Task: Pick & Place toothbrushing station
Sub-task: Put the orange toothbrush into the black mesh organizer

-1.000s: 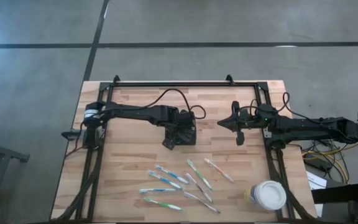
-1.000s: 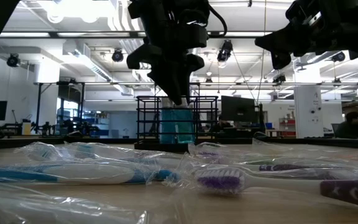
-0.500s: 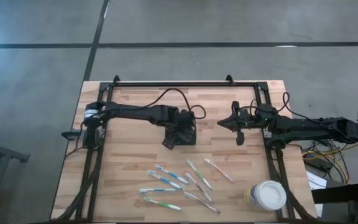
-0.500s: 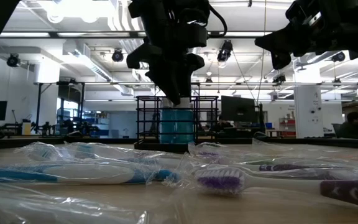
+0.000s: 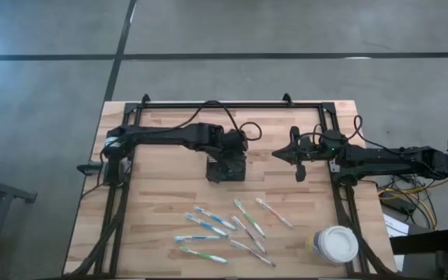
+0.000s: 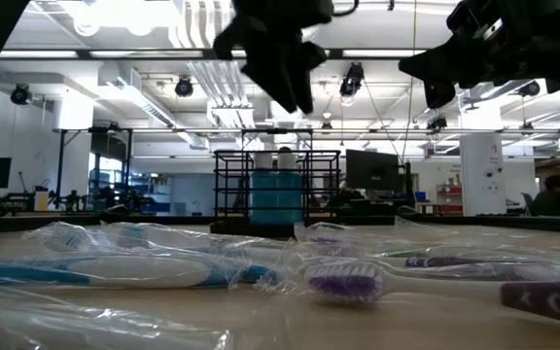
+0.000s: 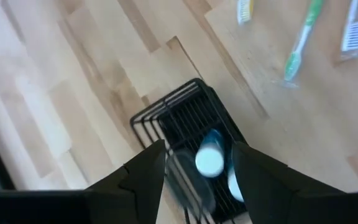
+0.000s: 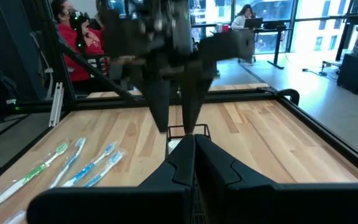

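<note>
Left gripper point(image 7: 194, 163) hangs directly above the caddy point(image 5: 225, 168), fingers apart and holding nothing. That black mesh caddy stands upright mid-table with two white-capped tubes point(image 7: 210, 159) standing upright inside it. Toothbrushes point(image 5: 225, 231) lie flat nearer the front edge (mostly slanted, some still in clear wrappers). Right gripper point(image 5: 299, 158) waits pinched together, well right of the caddy.

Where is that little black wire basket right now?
From above, the black wire caddy stands mid-table, directly under the left gripper, with the toothbrushes scattered nearer the front edge.
</note>
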Motion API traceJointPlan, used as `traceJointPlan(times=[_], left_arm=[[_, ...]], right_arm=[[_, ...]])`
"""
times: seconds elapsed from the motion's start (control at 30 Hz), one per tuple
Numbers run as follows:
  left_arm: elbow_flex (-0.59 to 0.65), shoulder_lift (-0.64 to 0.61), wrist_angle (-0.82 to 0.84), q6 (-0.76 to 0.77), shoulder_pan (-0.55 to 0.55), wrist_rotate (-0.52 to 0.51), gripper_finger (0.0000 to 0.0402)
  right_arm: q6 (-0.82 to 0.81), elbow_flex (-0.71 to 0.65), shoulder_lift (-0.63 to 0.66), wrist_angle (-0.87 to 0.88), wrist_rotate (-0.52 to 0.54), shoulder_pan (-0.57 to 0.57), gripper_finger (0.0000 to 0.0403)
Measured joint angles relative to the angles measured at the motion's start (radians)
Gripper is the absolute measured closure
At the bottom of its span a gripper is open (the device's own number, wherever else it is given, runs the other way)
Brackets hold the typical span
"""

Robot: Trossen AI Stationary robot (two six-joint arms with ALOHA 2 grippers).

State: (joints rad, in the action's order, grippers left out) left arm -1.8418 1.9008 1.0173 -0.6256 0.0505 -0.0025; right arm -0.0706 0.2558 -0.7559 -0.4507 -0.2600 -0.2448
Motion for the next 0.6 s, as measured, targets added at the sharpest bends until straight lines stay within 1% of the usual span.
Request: traceJointPlan(times=[0.1, 0.17, 0.23, 0.3, 0.4, 0.47, 0.57, 0.6], left_arm=[[-0.069, -0.026, 0.114, 0.052, 0.0, 0.001, 0.0211], [-0.089, -0.059, 0.181, 0.084, 0.001, 0.007, 0.0213], [-0.076, -0.113, 0.196, 0.124, 0.005, 0.015, 0.0222], [-0.03, -0.191, 0.186, 0.153, 0.013, 0.047, 0.0239], [0.1, -0.355, 0.097, 0.196, 0.03, 0.096, 0.0275], [0.225, -0.485, -0.002, 0.251, 0.043, 0.099, 0.0303], [0.441, -0.689, -0.183, 0.389, 0.067, 0.092, 0.0349], [0.514, -0.755, -0.251, 0.45, 0.077, 0.076, 0.0364]], right_arm=[[-0.003, 0.0, 0.0, 0.002, 0.0, 0.0, 0.0394], [-0.004, 0.0, 0.0, 0.003, 0.0, 0.0, 0.0394], [-0.005, 0.0, 0.0, 0.003, 0.0, 0.0, 0.0394], [-0.005, 0.0, 0.0, 0.004, 0.0, 0.0, 0.0394], [-0.014, 0.0, 0.0, 0.006, 0.0, 0.0, 0.0394], [-0.023, 0.0, 0.0, 0.006, 0.0, 0.0, 0.0394], [-0.026, 0.0, 0.0, 0.006, 0.0, 0.0, 0.0394], [-0.027, 0.0, 0.0, 0.006, 0.0, 0.0, 0.0394]])
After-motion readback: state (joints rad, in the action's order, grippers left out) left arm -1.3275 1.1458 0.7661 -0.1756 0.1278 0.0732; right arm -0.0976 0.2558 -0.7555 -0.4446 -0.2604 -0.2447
